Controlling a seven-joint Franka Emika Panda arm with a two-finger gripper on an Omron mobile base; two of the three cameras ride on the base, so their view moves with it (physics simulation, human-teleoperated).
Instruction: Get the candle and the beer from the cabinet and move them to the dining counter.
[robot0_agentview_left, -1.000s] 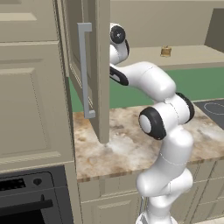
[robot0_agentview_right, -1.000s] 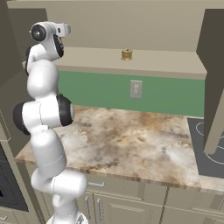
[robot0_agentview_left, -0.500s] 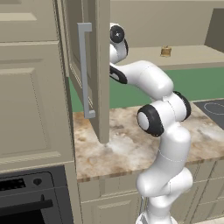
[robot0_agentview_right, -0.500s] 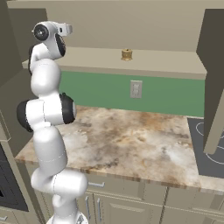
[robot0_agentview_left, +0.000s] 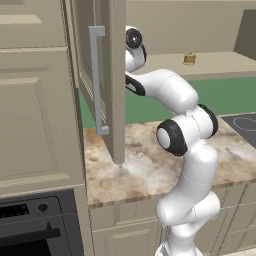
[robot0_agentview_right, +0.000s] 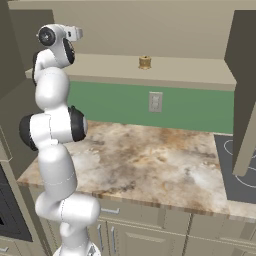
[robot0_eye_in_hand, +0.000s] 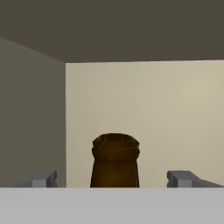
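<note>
The dark brown narrow neck of the glass beer bottle (robot0_eye_in_hand: 115, 161) is seen close ahead in the hand view, standing upright against the pale beige back wall of the cabinet interior. It lies between the two small grey fingers (robot0_eye_in_hand: 43, 179), which are spread wide apart and released; neither finger is seen touching the neck, and nothing is grasped. The gripper (robot0_eye_in_hand: 114, 179) is thus lined up on the bottle neck, inside the left end of the beige wall cabinet (robot0_agentview_left: 112, 75).

The tiny squat golden-brown jar-shaped candle (robot0_agentview_right: 145, 62) is observed upright on the plain beige cabinet shelf (robot0_agentview_right: 190, 70), well apart from the arm and to its right. It is also noted on the shelf in the left base view (robot0_agentview_left: 189, 59).

The panelled cabinet door with a long grey bar handle (robot0_agentview_left: 96, 80) is found swung open, and the hand is hidden behind it in that view. The white arm with dark joints (robot0_agentview_left: 187, 135) is raised to shelf height.

Below the shelf, a green back wall carries a white wall socket plate (robot0_agentview_right: 155, 101). A beige-brown marbled stone tabletop (robot0_agentview_right: 150, 165) is recorded beneath, with a black cooktop (robot0_agentview_right: 240, 175) at its right end.
</note>
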